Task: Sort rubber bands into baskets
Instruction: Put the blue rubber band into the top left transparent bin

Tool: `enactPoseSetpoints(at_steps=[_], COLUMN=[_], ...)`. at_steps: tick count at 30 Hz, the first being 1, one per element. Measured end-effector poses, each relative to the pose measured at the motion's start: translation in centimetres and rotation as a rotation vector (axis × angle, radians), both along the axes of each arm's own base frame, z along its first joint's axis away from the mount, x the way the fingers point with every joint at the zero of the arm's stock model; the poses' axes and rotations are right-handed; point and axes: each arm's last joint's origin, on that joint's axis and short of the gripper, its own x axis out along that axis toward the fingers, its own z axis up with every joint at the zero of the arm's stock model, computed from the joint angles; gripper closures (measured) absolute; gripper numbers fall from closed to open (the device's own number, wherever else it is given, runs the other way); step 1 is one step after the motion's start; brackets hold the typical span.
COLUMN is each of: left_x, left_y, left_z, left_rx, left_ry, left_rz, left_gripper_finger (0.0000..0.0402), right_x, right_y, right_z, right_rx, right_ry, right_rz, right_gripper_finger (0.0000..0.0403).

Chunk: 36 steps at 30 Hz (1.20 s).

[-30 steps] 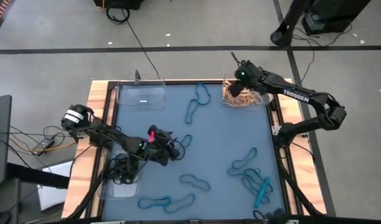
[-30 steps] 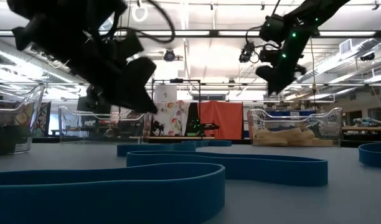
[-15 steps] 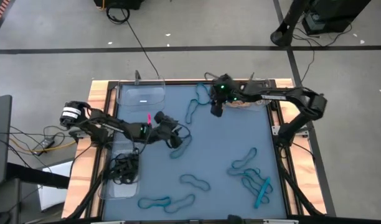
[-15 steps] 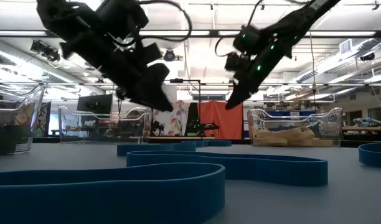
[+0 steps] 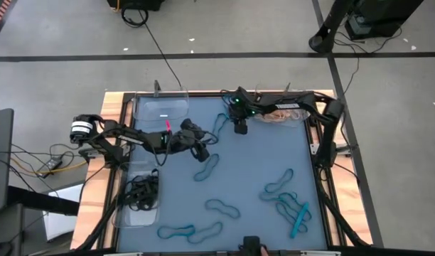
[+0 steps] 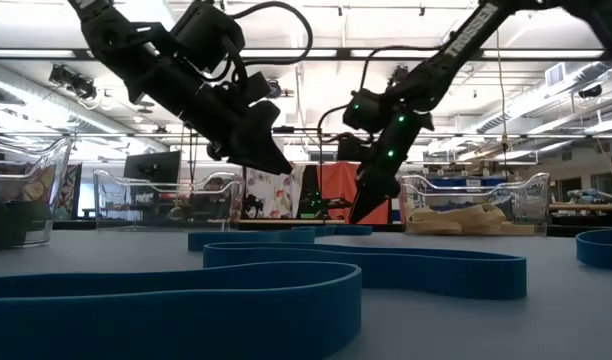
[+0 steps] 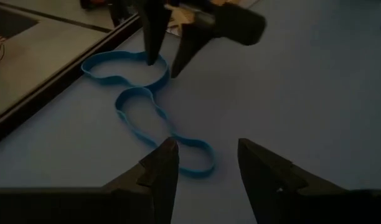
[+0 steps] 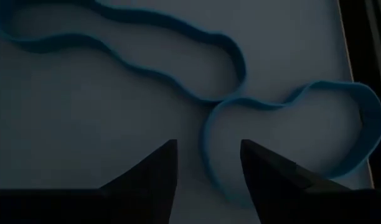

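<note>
Main risk, as a judgement: both arms are converging on the same patch of mat, and the two blue rubber bands there lie touching or overlapping, so a pinch may lift both at once, or one gripper may drag a band out from under the other; the arms could also knock together, being near one another. The right gripper [image 5: 240, 129] points down at the pair of bands [image 5: 225, 117]; in its wrist view its dark fingers [image 8: 154, 168] stand parted with bare mat and an edge of the nearer blue band [image 8: 215, 146] between the jaws, nothing gripped, and whether the tips touch the mat cannot be told. The farther blue band [image 8: 134, 43] runs ahead of the jaws, meeting the nearer one at a pinch point just beyond the tips. The left gripper [image 5: 202, 152] is also parted, holding nothing; in its wrist view its fingers [image 7: 160, 167] frame the near end of the long blue band [image 7: 154, 121], with the right gripper [image 7: 167, 46] standing on the far loop of that same run. Another blue band [image 5: 207, 168] lies just beside the left jaws. Baskets: the tan-filled basket [image 5: 298, 121] is behind the right jaws, the clear basket [image 5: 160, 109] off beside the left arm, the basket of black bands [image 5: 138, 193] to the left and front of the left jaws. A slipped band could spring off the mat.
</note>
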Motion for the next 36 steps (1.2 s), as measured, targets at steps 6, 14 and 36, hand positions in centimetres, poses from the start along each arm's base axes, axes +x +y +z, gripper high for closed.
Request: enactPoseSetpoints(at_steps=[6, 14, 36], left_x=[0.0, 0.3, 0.7], left_y=[0.0, 0.1, 0.1], left_z=[0.1, 0.5, 1.3], left_rx=[0.005, 0.031, 0.086], left_ry=[-0.007, -0.050, -0.104], left_rz=[0.013, 0.004, -0.060], left_gripper_finger=[0.0232, 0.0232, 0.0232], right_x=[0.2, -0.4, 3.6], right_y=[-1.3, -1.0, 9.5], right_z=[-0.8, -1.6, 6.8], right_rx=[0.051, 0.103, -0.058], right_ry=[0.058, 0.082, -0.212], right_rz=[-0.003, 0.025, 0.249], right_gripper_finger=[0.0248, 0.0339, 0.0398])
